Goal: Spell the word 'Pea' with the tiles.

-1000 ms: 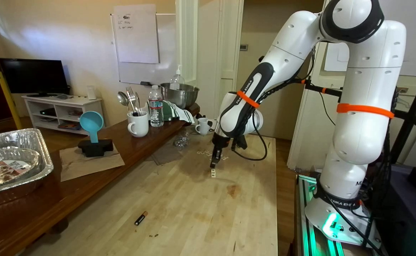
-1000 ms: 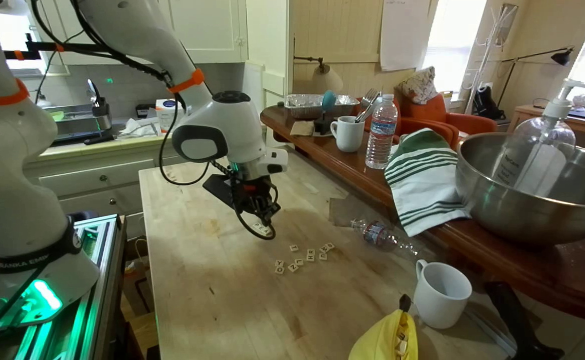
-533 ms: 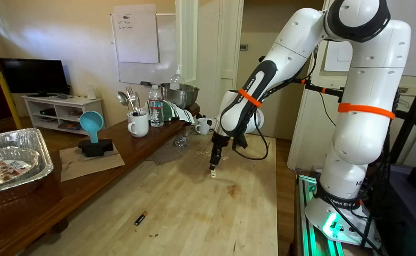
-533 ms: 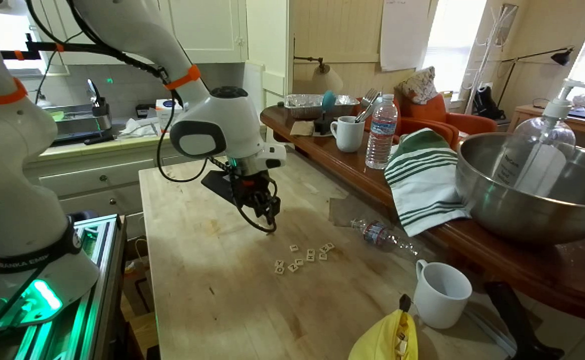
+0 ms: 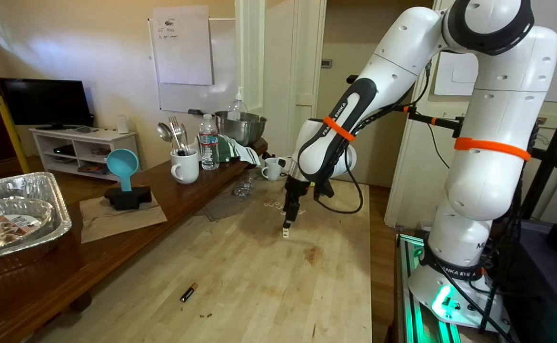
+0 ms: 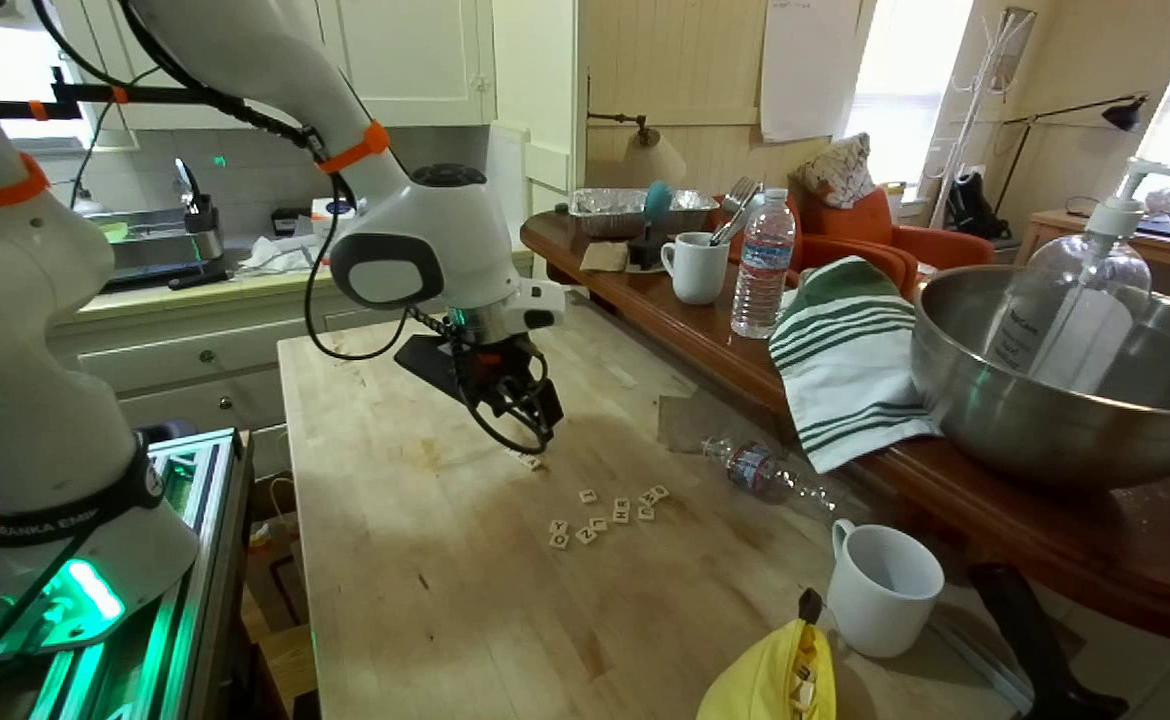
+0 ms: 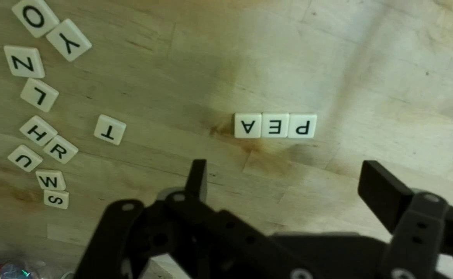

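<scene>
- In the wrist view the row of three tiles (image 7: 275,125) lies just ahead of the gap of the gripper (image 7: 283,170) rather than in it, roughly centred between the two fingers (image 7: 197,178), its long axis about parallel to the line from fingertip to fingertip. How high the fingers hang above it I cannot tell.
- The jaws are spread wide, with nothing pinched between them.
- The row, spelling P, E, A, lies edge to edge on the table (image 5: 259,286), well in from every side.
- The word looks finished, so the coming move is probably a lift straight up; a sideways sweep could knock an end tile out of line.
- The loose tiles (image 7: 39,95) lie beyond the A end, nearer the table edge by the white mug (image 5: 272,170); the T tile (image 7: 110,130) is the closest of them.
- Against half a second ago, the arm (image 5: 485,181) has drawn slightly back toward its base (image 5: 454,290), and in an exterior view the end of the row now shows past the gripper, where it was hidden then. The row itself has not visibly shifted.
</scene>
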{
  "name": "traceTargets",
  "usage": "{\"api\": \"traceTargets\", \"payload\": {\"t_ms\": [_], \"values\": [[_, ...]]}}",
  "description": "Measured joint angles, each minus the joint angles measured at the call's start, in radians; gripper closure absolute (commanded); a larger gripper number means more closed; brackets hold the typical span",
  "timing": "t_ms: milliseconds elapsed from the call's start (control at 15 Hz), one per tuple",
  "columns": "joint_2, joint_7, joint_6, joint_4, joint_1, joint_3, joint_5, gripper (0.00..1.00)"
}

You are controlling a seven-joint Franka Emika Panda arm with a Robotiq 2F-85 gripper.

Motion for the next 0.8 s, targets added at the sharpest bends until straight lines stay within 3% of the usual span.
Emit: {"api": "traceTargets", "payload": {"t_ms": [800], "values": [[-0.048,0.0,-0.039,-0.022,0.004,0.004,0.0,0.0]]}}
